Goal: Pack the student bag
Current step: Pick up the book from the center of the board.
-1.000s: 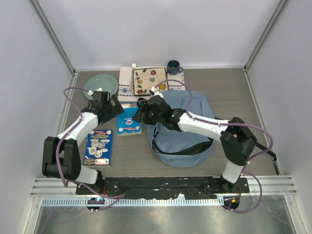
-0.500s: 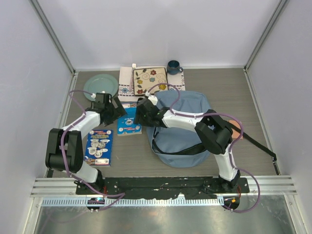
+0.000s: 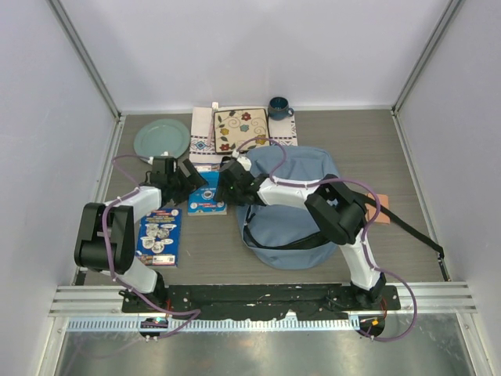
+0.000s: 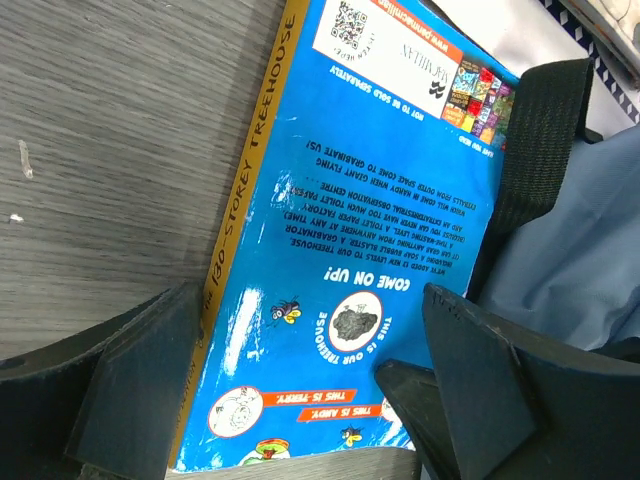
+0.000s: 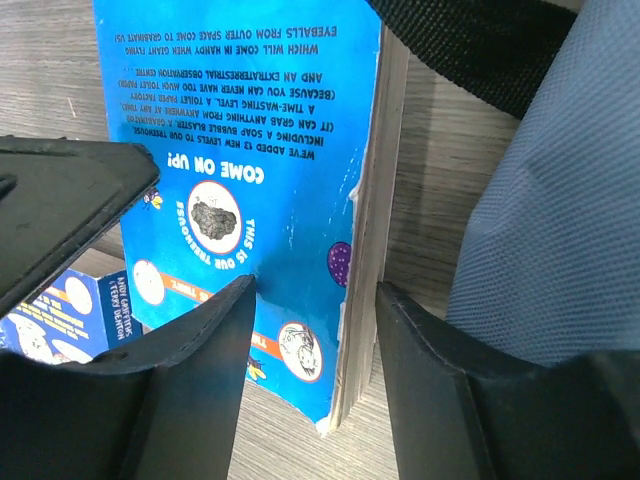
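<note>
Left pincer (image 4: 315,300): jaws spread wide with nothing held. One finger stands at the yellow spine of the blue book (image 4: 370,230), the other over the cover's opposite side. Whether either finger touches the book cannot be told.
Right pincer (image 5: 315,290): jaws parted with nothing gripped. The book's page edge runs up between the two fingers, one over the cover and one over the strip of desk (image 3: 352,133) beside the bag.
Blue book: lies flat on the desk with its blurb side up, directly under both pincers. In the overhead view it sits between them, the left pincer at its spine side and the right pincer at its page side.
Student bag (image 3: 293,207): a large light-blue soft mound on the desk just beside the right pincer, on the side away from the left pincer. Its fabric fills the edge of both wrist views.
Black strap (image 4: 540,150): lies across the far corner of the blue book, ahead of both pincers, and runs onto the bag.
Second book (image 3: 159,235): lies flat on the desk behind the left pincer, toward the arm bases, apart from the blue book.
Beyond the pincers: a teal plate (image 3: 162,139), a white embroidered cloth mat (image 3: 202,135) carrying a floral square plate (image 3: 241,129), and a dark blue mug (image 3: 279,107).
</note>
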You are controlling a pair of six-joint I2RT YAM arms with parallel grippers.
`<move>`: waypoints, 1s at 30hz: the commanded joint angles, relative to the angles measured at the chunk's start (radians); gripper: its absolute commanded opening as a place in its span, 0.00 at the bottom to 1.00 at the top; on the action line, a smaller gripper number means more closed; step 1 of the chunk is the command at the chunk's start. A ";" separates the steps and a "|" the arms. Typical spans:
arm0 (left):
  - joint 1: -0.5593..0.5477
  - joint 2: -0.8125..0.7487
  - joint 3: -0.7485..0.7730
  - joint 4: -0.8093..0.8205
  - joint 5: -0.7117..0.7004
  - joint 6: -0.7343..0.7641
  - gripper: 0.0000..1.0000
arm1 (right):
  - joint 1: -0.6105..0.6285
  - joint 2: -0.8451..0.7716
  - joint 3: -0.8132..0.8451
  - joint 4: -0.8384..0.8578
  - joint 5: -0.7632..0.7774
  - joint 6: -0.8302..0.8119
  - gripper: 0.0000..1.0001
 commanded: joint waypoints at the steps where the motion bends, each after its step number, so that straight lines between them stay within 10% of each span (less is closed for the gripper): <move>1: -0.003 -0.002 -0.029 0.094 0.102 -0.056 0.91 | -0.005 -0.019 -0.036 0.133 -0.059 0.024 0.54; 11: -0.003 -0.076 -0.043 0.085 0.122 -0.061 0.76 | -0.014 -0.122 -0.162 0.380 -0.158 0.073 0.30; 23: -0.002 -0.076 -0.067 0.086 0.155 -0.066 0.57 | -0.016 -0.097 -0.201 0.504 -0.216 0.125 0.43; 30: -0.002 -0.110 -0.080 0.057 0.129 -0.050 0.55 | -0.016 -0.111 -0.208 0.489 -0.185 0.121 0.01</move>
